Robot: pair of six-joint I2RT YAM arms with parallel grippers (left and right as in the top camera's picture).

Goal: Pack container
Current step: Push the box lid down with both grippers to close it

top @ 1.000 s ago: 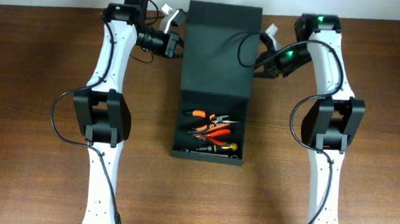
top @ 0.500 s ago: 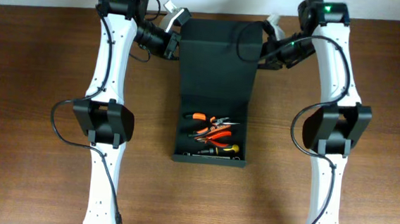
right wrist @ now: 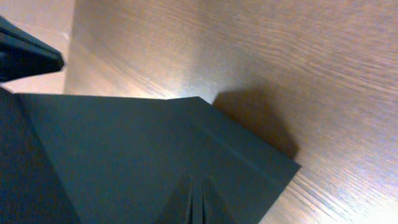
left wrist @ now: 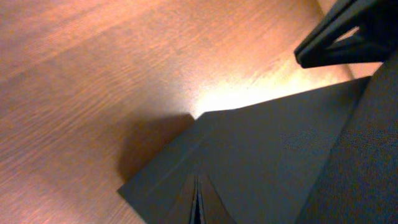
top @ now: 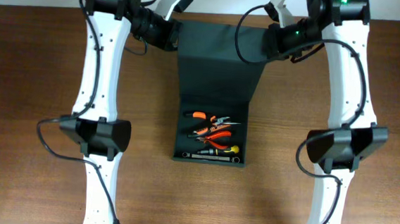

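The dark green-black container (top: 208, 157) stands in the middle of the table, its tray open and holding orange-handled pliers and other hand tools (top: 211, 132). Its flap lid (top: 218, 57) is raised off the table at the far end and slopes up away from the tray. My left gripper (top: 176, 33) is shut on the lid's far left edge and my right gripper (top: 267, 40) is shut on its far right edge. In the left wrist view the lid (left wrist: 261, 162) runs in between the fingers (left wrist: 198, 205). The right wrist view shows the same for the lid (right wrist: 124, 155) and fingers (right wrist: 198, 205).
Brown wooden table (top: 37, 115) lies all round the container. The two white arms stand left and right of it, their bases at the near edge. The opposite gripper shows as a dark shape in each wrist view's upper corner (left wrist: 348, 31) (right wrist: 25, 56).
Both grippers have moved up and towards the far edge with the lid's far corners in them. The lid has risen off the table and looks wider at its far end.
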